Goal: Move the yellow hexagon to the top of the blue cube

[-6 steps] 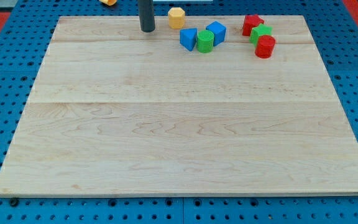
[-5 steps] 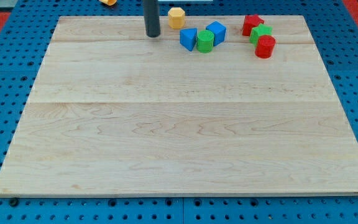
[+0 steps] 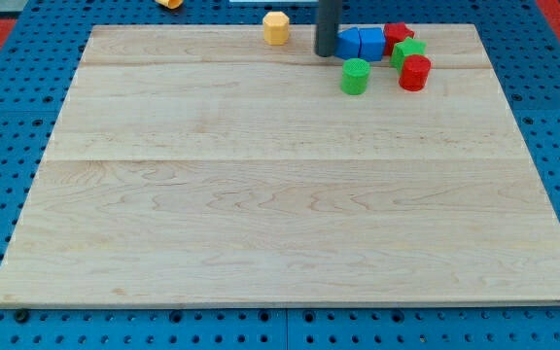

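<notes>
Near the far edge of the board point(image 3: 66, 146), in the one camera view, my tip point(image 3: 327, 53) stands touching the left side of two blue blocks point(image 3: 359, 43), a triangle and a cube. Being a bare rod, it grips nothing. The yellow hexagon point(image 3: 276, 27) sits apart, further left along that edge, untouched. A green cylinder point(image 3: 355, 76) lies just below; red point(image 3: 415, 72) and green point(image 3: 407, 51) blocks crowd the far right corner.

yel hexagon point(image 3: 276, 27) | blu cube point(image 3: 370, 43) | grn cyl point(image 3: 355, 76) | red cyl point(image 3: 415, 73)
</notes>
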{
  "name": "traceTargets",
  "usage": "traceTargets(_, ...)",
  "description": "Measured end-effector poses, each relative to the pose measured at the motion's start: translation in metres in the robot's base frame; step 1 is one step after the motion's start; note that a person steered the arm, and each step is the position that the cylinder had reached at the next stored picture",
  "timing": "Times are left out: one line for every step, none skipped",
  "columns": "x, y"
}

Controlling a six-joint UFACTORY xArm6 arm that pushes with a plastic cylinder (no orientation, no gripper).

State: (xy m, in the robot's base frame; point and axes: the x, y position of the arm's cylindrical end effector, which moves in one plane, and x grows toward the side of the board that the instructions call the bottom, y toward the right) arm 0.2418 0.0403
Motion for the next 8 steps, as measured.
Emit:
traceTargets(0.031,-0.027)
traceTargets(0.066,-0.027)
traceTargets(0.087,0.013)
traceTargets(0.087,0.06)
traceTargets(0.077,0.093)
traceTargets(0.076,0.065)
traceTargets(0.039,-0.008)
traceTargets(-0.017,-0.089)
